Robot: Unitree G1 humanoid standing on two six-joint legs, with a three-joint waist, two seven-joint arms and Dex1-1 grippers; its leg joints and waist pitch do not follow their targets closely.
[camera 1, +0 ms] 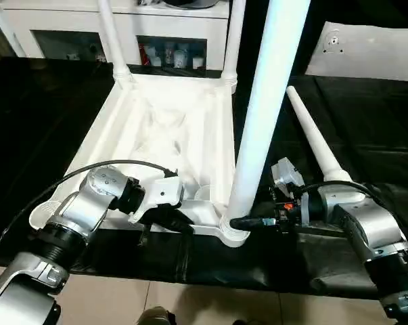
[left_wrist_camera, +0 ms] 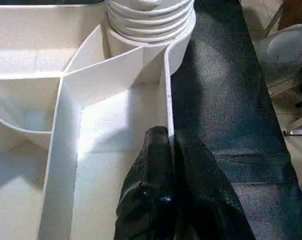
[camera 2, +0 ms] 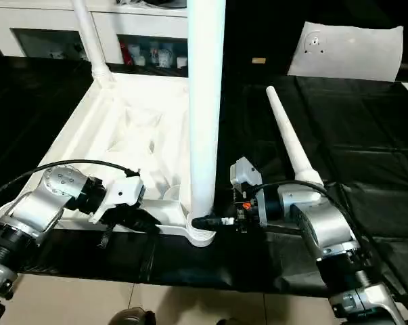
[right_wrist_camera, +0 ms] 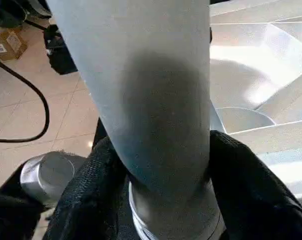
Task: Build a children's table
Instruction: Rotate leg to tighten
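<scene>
The tabletop (camera 1: 170,135) lies upside down on the black table (camera 1: 366,128), ribs up, with two legs already standing in its far corner sockets, one on the left (camera 1: 113,40) and one on the right (camera 1: 233,40). At the near edge the left gripper (camera 1: 164,218) has its jaws pressed together on the thin rim wall; the left wrist view shows a finger (left_wrist_camera: 151,200) on either side of that wall, seemingly to keep the top from sliding or tipping. Right of it, a third leg (camera 1: 261,122) stands upright in the near right socket (camera 1: 232,232). The right gripper (camera 1: 247,221) wraps its jaws around the base of that leg just above the socket, probably seating or steadying it. Further right, the fourth leg (camera 1: 315,139) lies loose on the table, its thick end near the right arm, with one near socket (camera 1: 44,211) left to fill.
</scene>
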